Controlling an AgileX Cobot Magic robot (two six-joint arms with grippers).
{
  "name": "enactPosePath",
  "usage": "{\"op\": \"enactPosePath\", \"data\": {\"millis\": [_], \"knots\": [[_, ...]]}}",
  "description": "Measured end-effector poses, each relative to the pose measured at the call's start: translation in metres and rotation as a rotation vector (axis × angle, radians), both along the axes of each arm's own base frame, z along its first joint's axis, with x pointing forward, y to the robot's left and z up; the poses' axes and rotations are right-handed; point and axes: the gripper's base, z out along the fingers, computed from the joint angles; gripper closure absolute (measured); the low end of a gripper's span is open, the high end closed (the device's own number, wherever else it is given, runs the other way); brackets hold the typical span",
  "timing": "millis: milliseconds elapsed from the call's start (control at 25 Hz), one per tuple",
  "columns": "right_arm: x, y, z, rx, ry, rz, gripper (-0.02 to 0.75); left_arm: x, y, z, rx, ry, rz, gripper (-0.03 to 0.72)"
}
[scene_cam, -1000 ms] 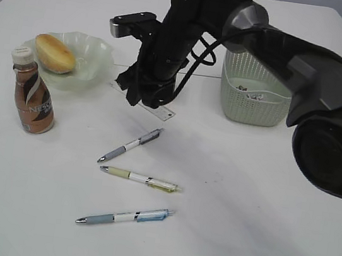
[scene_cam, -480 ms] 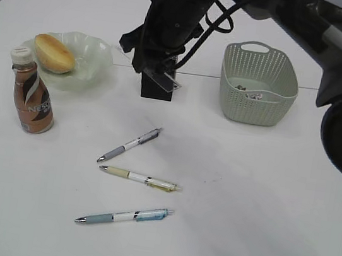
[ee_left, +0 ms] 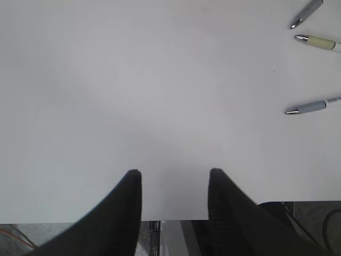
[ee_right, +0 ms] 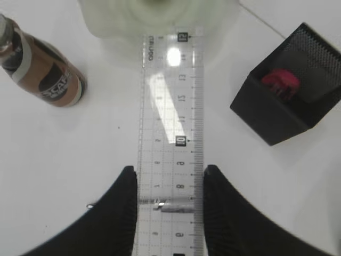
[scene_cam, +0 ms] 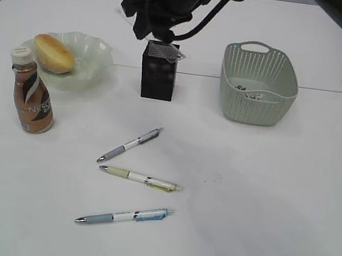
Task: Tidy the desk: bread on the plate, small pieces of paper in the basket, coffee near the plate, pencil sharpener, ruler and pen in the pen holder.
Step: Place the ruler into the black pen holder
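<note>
My right gripper [ee_right: 168,170] is shut on a clear ruler [ee_right: 170,122], gripping it by its two long edges. In the exterior view the gripper [scene_cam: 154,31] holds the ruler [scene_cam: 170,53] in the air, its end just over the black mesh pen holder [scene_cam: 160,70]. The holder [ee_right: 266,120] has a red pencil sharpener [ee_right: 279,84] inside. Bread [scene_cam: 54,53] lies on the pale green plate [scene_cam: 99,51]. The coffee bottle [scene_cam: 32,93] stands next to the plate. Three pens [scene_cam: 130,144] [scene_cam: 140,178] [scene_cam: 125,215] lie on the table. My left gripper [ee_left: 173,173] is open and empty.
A green basket [scene_cam: 254,111] at the right holds small paper pieces [scene_cam: 249,92]. The left gripper hovers over the table's front edge [ee_left: 176,218], with the pen tips [ee_left: 311,106] at its right. The coffee bottle [ee_right: 45,74] also shows in the right wrist view.
My right arm has lifted the ruler off the table beside the plate and carried it almost straight up. The pen holder, hidden before, now shows below the ruler.
</note>
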Motion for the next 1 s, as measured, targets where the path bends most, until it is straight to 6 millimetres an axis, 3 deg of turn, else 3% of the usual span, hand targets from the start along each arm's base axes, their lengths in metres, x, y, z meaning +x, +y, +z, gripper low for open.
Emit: {"op": "enactPosePath", "data": {"millis": [240, 720, 1000], "knots": [[0.006, -0.001, 0.032, 0.080, -0.219, -0.032, 0.486, 0.000, 0.000, 0.000, 0.000, 0.000, 0.000, 0.381], [0.019, 0.001, 0.076, 0.269, -0.605, -0.069, 0.486, 0.000, 0.000, 0.000, 0.000, 0.000, 0.000, 0.381], [0.027, -0.016, 0.097, 0.341, -0.756, -0.126, 0.487, 0.001, 0.000, 0.000, 0.001, -0.012, 0.001, 0.381]]}}
